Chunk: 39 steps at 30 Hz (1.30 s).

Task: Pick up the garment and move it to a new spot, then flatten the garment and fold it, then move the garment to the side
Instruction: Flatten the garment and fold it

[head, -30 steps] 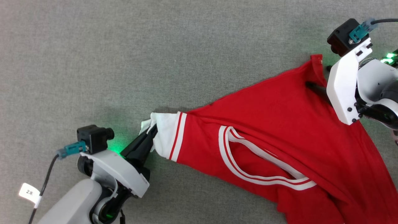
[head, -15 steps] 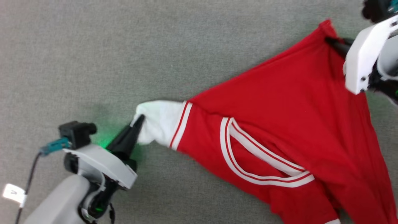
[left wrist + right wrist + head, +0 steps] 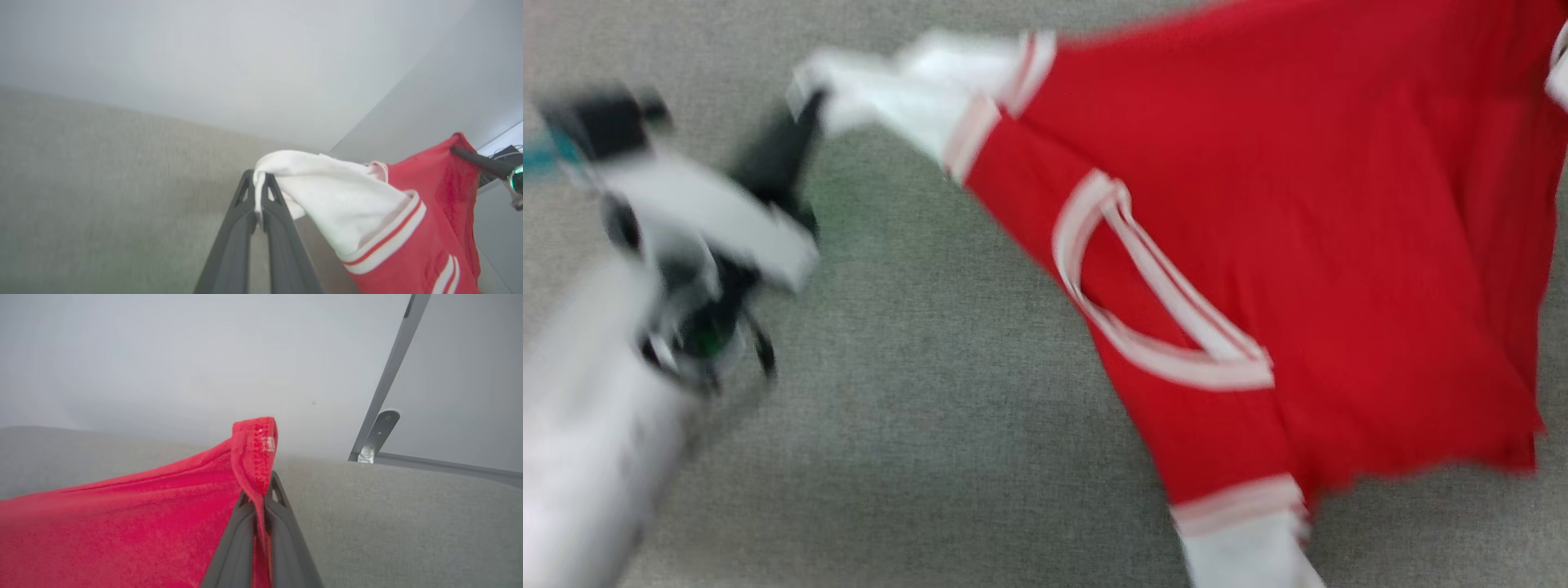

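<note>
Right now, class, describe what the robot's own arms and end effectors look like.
The left end effector and right end effector have long, dark grey, tapering fingers with triangular cut-outs near the tips. The left forearm is pale, with white bracket, black camera block, teal connector.

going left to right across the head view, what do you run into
pale left forearm → left gripper with long dark fingers → white short sleeve of the red jersey garment → its white-and-red striped collar loop → its plain red body
</note>
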Available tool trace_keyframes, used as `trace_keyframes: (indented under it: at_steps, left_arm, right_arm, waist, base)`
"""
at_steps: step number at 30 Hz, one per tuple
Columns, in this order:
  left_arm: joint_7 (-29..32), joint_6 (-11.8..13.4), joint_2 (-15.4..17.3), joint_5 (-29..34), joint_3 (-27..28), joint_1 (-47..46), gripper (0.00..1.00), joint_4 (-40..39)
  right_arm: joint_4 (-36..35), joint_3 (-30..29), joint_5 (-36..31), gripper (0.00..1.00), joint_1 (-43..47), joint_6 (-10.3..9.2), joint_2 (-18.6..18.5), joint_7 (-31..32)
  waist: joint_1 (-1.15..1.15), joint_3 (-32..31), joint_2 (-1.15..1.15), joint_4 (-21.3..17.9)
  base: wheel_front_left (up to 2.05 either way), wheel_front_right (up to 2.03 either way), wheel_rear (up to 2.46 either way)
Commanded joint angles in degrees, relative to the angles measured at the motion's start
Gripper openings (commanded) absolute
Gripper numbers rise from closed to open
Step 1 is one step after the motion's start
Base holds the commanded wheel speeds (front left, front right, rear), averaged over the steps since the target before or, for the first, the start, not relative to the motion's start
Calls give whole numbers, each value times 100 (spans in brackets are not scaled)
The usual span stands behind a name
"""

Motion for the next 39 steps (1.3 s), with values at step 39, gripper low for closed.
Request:
trace_keyframes:
  at_steps: [39]
  left_arm:
    - [-630, -337, -408, -749, -301, -3229, 0, 2232]
  right_arm:
    - [2057, 140, -591, 0, -1921, -12, 631, -1797]
  waist:
    - [0, -38, 0, -477]
  base:
    - [0, 0, 0]
